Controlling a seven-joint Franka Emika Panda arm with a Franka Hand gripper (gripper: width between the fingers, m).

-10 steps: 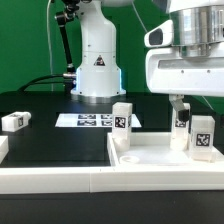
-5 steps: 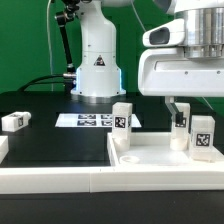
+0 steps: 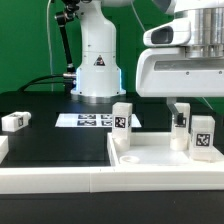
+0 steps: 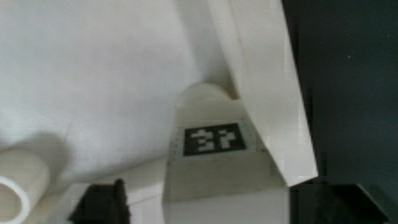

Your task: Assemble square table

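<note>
Gripper (image 4: 210, 203) jaws spread, straddling tagged leg (image 4: 217, 140) standing on table top (image 3: 150, 158) by rim; gap at both fingers, not clamped. Loose leg (image 3: 15, 121) well apart.

The tabletop (image 3: 150, 152) is bare across its middle. On it stand three upright legs: the corner leg (image 3: 122, 117) alone, then a clear gap, then the rear leg (image 3: 181, 121) and the nearer leg (image 3: 201, 136) close together, with the gripper (image 3: 181, 108) crowding the space above them. Past its edge on the exterior view's left, a loose leg (image 3: 14, 121), a sheet printed with tags and another white piece interrupt the black table (image 3: 50, 138).
</note>
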